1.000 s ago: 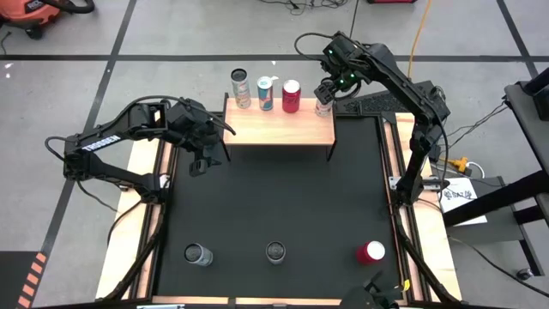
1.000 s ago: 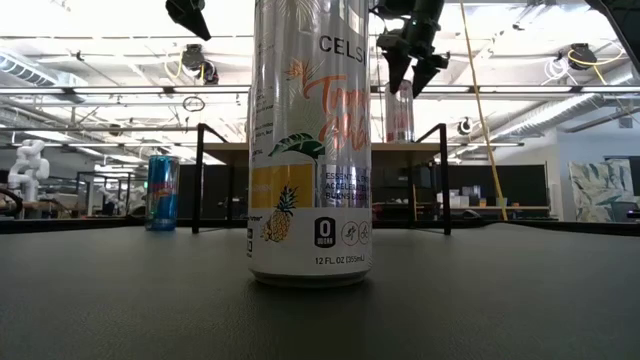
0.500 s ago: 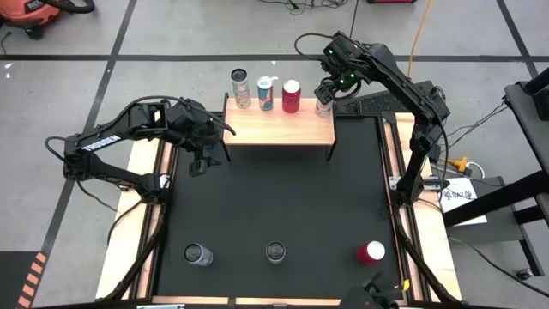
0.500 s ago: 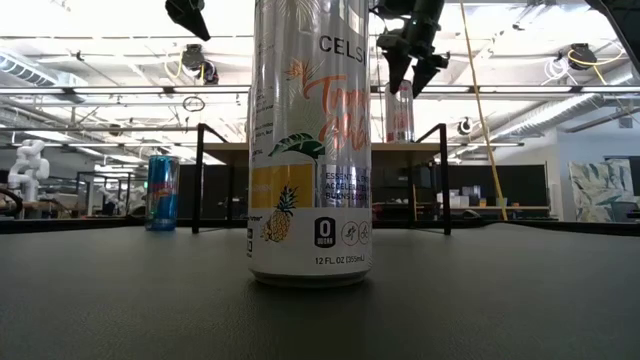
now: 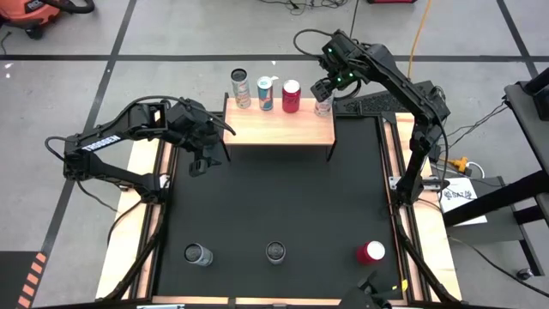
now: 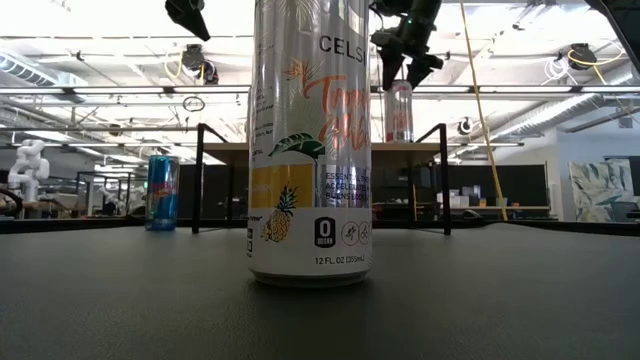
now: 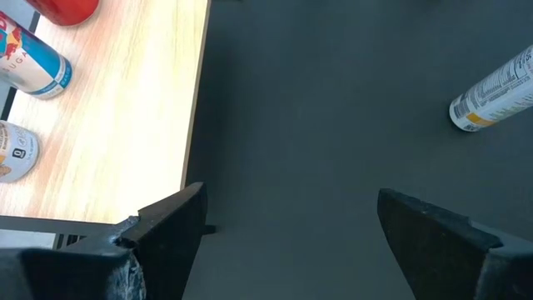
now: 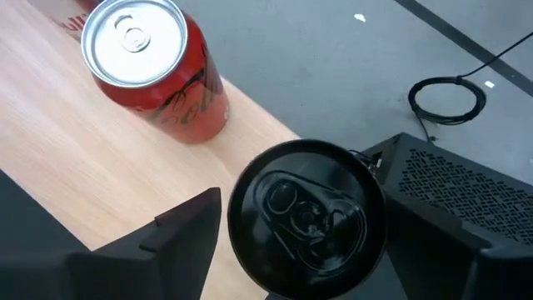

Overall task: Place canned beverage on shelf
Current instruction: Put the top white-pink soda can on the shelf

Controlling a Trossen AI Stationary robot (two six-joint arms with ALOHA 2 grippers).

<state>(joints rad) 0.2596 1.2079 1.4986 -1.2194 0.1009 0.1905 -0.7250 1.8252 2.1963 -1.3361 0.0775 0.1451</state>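
The shelf [image 5: 279,124] is smooth, pale wood with thin black metal legs, the cans on it, like the red can [image 8: 158,71], are shiny metal, and the big mat [image 5: 274,197] under it is dull, soft-looking black.

A large black mat [image 5: 274,197] covers the tabletop. On the grey floor beyond, black tape lines [image 5: 171,57] cross, an orange cable [image 5: 418,34] trails off, and an orange-and-black vacuum [image 5: 34,13] sits in the corner.
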